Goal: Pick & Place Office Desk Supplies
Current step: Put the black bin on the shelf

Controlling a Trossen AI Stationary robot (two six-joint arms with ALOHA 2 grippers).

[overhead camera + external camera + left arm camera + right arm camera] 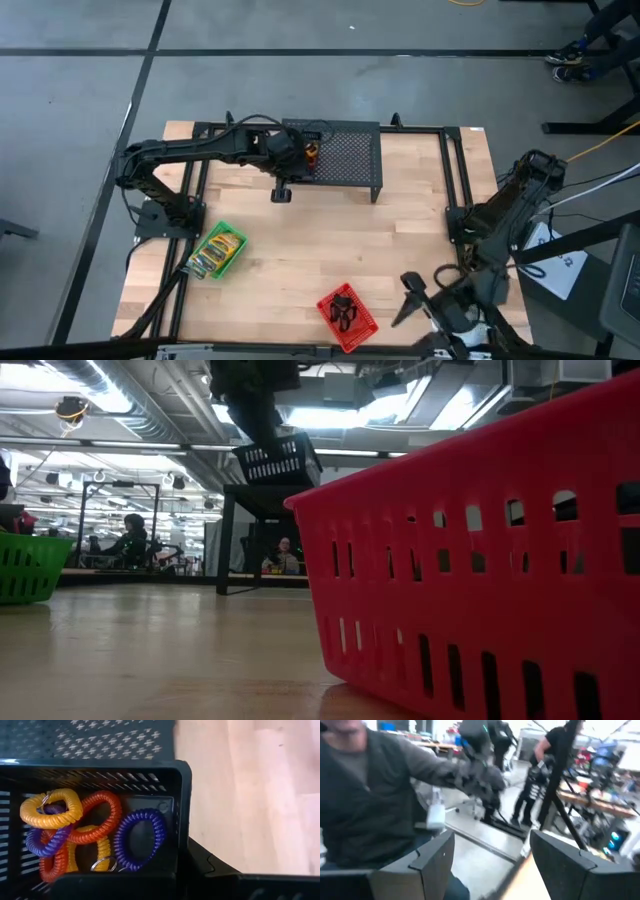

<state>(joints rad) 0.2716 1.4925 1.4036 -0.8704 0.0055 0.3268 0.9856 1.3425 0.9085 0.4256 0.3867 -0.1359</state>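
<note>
A small black basket (165,770) holds several coil rings (95,827) in orange, yellow and purple. My left gripper (283,150) is shut on it and holds it in the air over the left end of the black mesh stand (345,155). In the low view the basket (277,460) hangs tilted above the stand (262,500). My right gripper (412,295) stands open at the table's near right, pointing level, with nothing between its fingers (432,857). My left gripper holds the black basket by its wall near a corner (182,865), coming slanting down from the table's left. The basket's own wall hides the fingertips, so the kind of hold cannot be told. The basket is lifted clear of table and stand, tilted, rings lying inside.
A green basket (216,250) with yellow-and-green boxes sits near the table's left edge. A red basket (346,316) with black clips sits at the near edge, close to my right gripper, and fills the low view's right side (480,560). People show in the room beyond.
</note>
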